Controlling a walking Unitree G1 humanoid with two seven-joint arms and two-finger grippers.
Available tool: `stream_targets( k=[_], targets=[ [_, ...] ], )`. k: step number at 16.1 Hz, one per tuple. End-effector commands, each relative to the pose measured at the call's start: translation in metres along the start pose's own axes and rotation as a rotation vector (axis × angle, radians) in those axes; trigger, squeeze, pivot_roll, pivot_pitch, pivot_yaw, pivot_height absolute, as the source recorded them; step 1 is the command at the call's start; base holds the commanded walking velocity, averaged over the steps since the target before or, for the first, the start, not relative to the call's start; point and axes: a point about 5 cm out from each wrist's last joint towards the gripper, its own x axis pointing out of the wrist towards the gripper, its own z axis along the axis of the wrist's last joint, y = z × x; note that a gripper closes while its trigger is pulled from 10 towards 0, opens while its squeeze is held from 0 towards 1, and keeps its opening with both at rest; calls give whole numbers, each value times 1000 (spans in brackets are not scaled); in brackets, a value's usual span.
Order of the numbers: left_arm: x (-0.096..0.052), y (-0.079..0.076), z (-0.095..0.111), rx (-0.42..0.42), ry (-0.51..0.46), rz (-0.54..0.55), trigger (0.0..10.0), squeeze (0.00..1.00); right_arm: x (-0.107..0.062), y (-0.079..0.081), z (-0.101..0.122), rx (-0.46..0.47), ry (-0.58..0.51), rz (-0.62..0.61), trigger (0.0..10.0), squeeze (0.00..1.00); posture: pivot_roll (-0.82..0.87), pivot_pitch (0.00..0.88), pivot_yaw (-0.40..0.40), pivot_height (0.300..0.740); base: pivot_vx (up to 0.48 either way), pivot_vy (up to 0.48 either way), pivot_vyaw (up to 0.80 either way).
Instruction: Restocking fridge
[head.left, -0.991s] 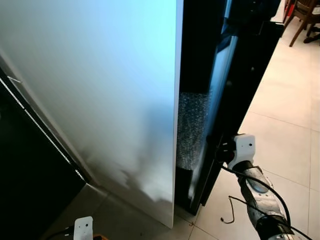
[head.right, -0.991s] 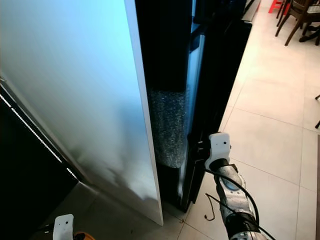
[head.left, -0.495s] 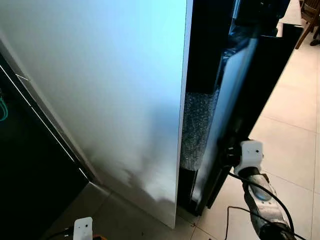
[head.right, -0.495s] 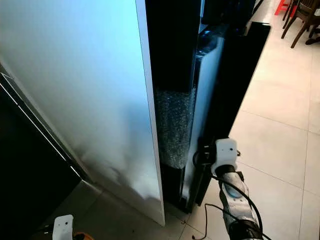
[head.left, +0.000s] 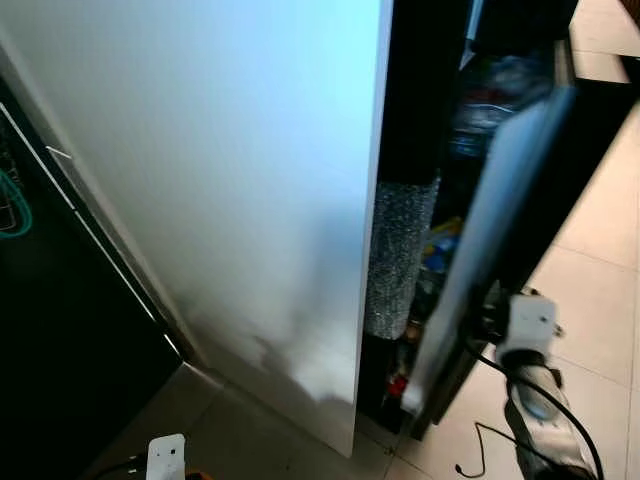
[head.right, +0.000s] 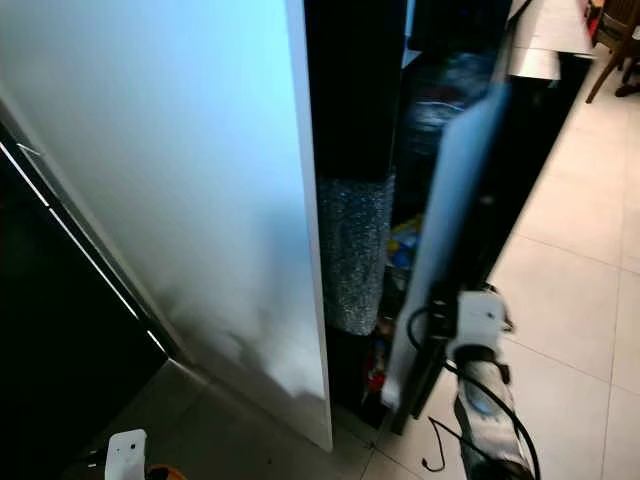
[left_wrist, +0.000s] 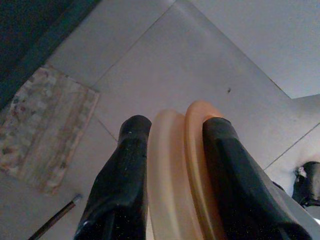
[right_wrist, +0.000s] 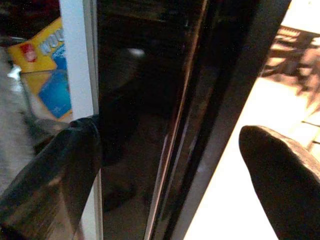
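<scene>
The black fridge door (head.left: 505, 190) stands ajar, its pale inner face turned toward the cabinet. My right gripper (right_wrist: 170, 135) is open and straddles the door's free edge low down, one finger (right_wrist: 55, 170) on the inner side and the other on the outer side; it also shows as right gripper (head.right: 437, 322) ahead of the white wrist block. Inside the fridge, a yellow and blue packet (right_wrist: 42, 70) and blurred items (head.left: 440, 250) can be made out. My left gripper (left_wrist: 176, 125) hangs low over the floor, shut on a pale orange round thing (left_wrist: 180, 165).
A tall white side panel (head.left: 220, 180) stands left of the opening, with a bubble-wrap strip (head.left: 395, 255) along its inner edge. A dark cabinet (head.left: 60, 330) is at far left. Tiled floor (head.left: 600, 300) lies open to the right. A patterned mat (left_wrist: 45, 130) lies below the left gripper.
The fridge door has swung further open with my right gripper on its edge, and items inside have come into sight. The left arm has stayed put.
</scene>
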Motion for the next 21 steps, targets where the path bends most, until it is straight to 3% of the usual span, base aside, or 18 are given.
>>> stream_targets(
  k=[1,8,13,15,17,20,21],
  targets=[
    [-2,-3,-10,6,32,-11,10000,0,-11,-25,-20,-10,103,-143,10000,0,-175,36,53,740,0,0,0],
    [-2,-4,-11,6,32,-14,10000,0,-42,-45,-53,-33,234,-290,10000,0,-180,32,48,740,0,0,0],
    [-2,-5,-10,9,31,-18,10000,0,-63,-86,-77,-41,404,-479,10000,0,-188,17,48,740,0,0,0],
    [-2,-7,-10,11,28,-23,10000,0,-62,-72,-86,13,478,-346,10000,0,-189,16,48,740,0,0,0],
    [-2,-9,-8,10,23,-25,10000,0,-51,-45,-82,84,465,-175,10000,0,-190,18,49,740,0,0,0],
    [-2,-8,-8,7,21,-21,10000,0,-32,-19,-66,93,384,0,10000,0,-183,25,51,740,0,0,0],
    [-2,-8,-8,7,21,-20,10000,0,-29,-18,-63,95,369,13,10000,0,-182,26,51,740,0,0,0]
  ],
)
